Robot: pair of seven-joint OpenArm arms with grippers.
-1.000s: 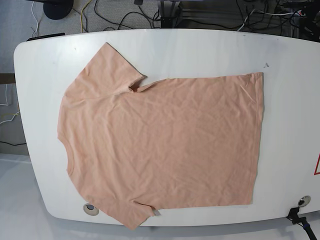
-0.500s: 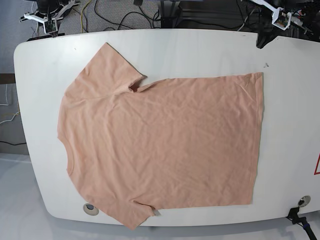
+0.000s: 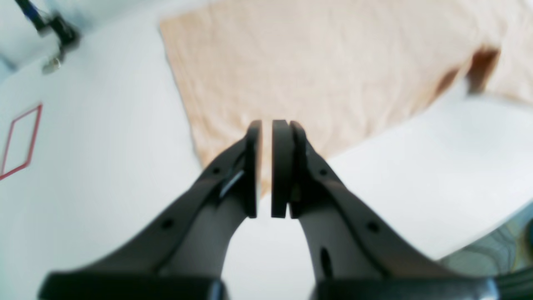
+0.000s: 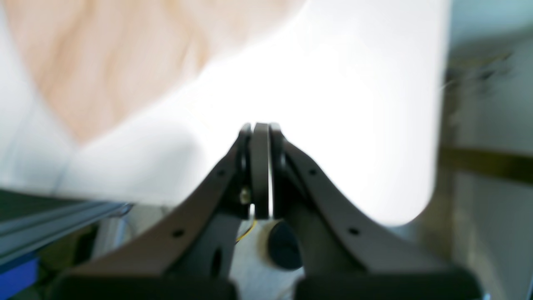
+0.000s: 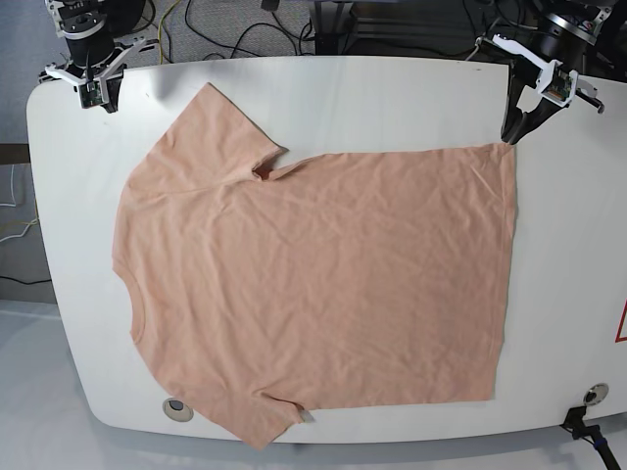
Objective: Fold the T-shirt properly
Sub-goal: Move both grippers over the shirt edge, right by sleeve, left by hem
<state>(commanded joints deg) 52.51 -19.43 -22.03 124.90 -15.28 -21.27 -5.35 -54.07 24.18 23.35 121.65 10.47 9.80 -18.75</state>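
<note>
The peach-pink T-shirt (image 5: 313,284) lies spread flat on the white table (image 5: 392,98), plain side up. Its collar is at the left and its hem at the right. My left gripper (image 5: 509,137) hangs right at the shirt's far right hem corner. In the left wrist view this gripper (image 3: 266,133) has its jaws nearly together with nothing between them, and the shirt (image 3: 312,71) lies just beyond. My right gripper (image 5: 98,98) is over the table's far left corner, apart from the sleeve. In the right wrist view it (image 4: 260,131) is shut and empty, with the blurred shirt (image 4: 83,62) at the upper left.
A red-outlined mark (image 5: 621,323) sits at the table's right edge and also shows in the left wrist view (image 3: 21,141). Round holes (image 5: 176,406) (image 5: 595,394) are near the front edge. Cables (image 5: 245,29) lie on the floor behind the table.
Both arms have come into the base view from the back. The left gripper has come down to the shirt's far right corner. The right gripper has moved over the table's far left corner. The shirt has not moved.
</note>
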